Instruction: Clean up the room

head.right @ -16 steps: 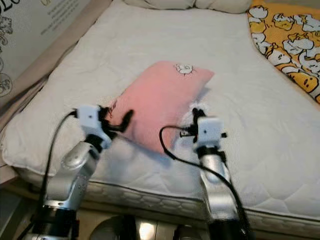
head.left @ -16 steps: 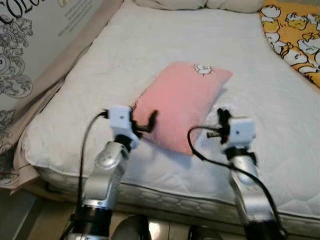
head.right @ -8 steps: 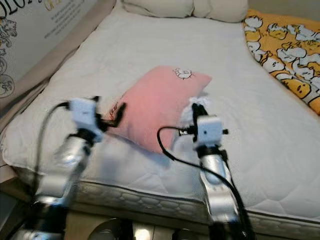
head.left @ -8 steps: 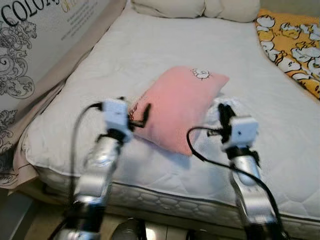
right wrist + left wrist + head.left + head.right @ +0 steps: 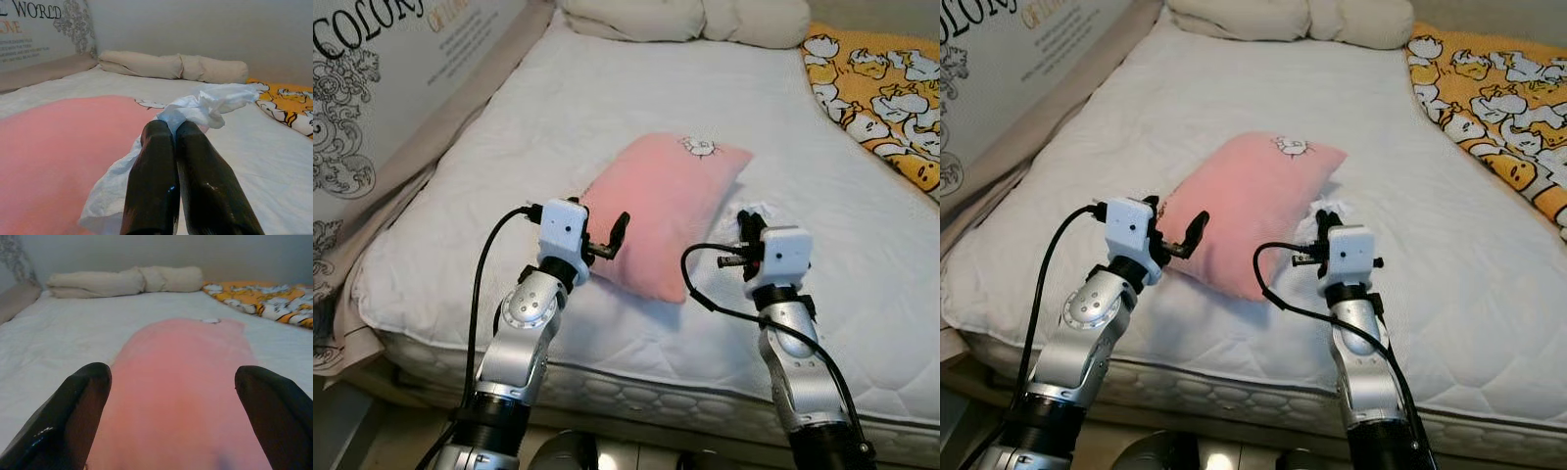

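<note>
White quilted mattress (image 5: 607, 117): covers the bed and carries everything else.
Poster board (image 5: 382, 88): leans along the bed's left side, printed with black ornaments and lettering.
Yellow blanket (image 5: 881, 98): duck-patterned, lies on the far right of the mattress.
Beige pillows (image 5: 685, 18): two, side by side at the head of the bed.
Pink pillow (image 5: 666, 211): lies slantwise in the middle of the mattress, a small white figure near its far corner; this is the nearest thing to both arms.
Left hand (image 5: 171, 396): released, its fingers (image 5: 73, 416) spread wide, one on each side of the pink pillow's near left end; whether they touch the fabric cannot be told.
Right hand (image 5: 174, 142): clenched on a crumpled white tissue (image 5: 205, 105), fingers pressed together, just beside the pink pillow's right edge.
White tissue: bunches past the fingertips and trails down beside them, against the pillow's edge.
</note>
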Controlling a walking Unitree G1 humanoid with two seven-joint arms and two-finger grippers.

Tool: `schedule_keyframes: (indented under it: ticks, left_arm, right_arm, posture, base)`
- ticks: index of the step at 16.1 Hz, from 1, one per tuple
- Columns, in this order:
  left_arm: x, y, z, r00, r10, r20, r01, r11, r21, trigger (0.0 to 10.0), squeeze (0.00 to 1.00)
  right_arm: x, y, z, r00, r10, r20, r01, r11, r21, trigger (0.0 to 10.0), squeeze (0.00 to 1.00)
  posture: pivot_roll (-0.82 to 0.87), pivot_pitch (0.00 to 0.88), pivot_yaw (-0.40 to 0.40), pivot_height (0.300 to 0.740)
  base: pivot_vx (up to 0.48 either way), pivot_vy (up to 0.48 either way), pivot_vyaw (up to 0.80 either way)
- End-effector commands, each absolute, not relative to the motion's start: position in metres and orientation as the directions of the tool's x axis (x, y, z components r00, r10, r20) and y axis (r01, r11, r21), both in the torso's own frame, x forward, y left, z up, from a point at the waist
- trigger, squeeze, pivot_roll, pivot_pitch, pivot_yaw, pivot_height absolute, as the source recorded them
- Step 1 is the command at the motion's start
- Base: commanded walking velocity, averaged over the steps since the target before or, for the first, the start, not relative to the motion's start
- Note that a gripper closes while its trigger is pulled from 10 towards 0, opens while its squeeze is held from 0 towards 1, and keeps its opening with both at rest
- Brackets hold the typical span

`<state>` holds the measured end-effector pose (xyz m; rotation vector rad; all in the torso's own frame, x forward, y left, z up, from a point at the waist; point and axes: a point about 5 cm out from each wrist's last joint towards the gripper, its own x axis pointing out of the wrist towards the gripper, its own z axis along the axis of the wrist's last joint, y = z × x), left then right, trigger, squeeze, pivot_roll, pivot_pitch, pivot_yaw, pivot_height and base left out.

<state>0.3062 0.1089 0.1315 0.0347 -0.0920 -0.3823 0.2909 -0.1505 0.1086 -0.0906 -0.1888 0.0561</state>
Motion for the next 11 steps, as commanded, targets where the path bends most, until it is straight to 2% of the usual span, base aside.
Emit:
schedule_keyframes:
  ticks: [1,11]
  left_arm:
    - [0.308,0.109,0.133,0.916,-0.391,0.090,0.388,0.920,0.053,10.0,0.00]
    - [0.298,0.101,0.138,0.847,-0.506,0.162,0.510,0.860,0.018,10.0,0.00]
  right_arm:
    - [0.293,-0.152,0.107,0.984,0.060,0.170,-0.046,0.995,-0.087,0.0,0.00]
    - [0.297,-0.169,0.092,0.995,0.031,0.092,-0.025,0.998,-0.060,0.0,0.00]
  posture:
    - [0.00,0.033,0.007,0.740]
    - [-0.01,0.012,-0.002,0.740]
  base:
    - [0.000,0.000,0.00]
    - [0.000,-0.469,0.00]
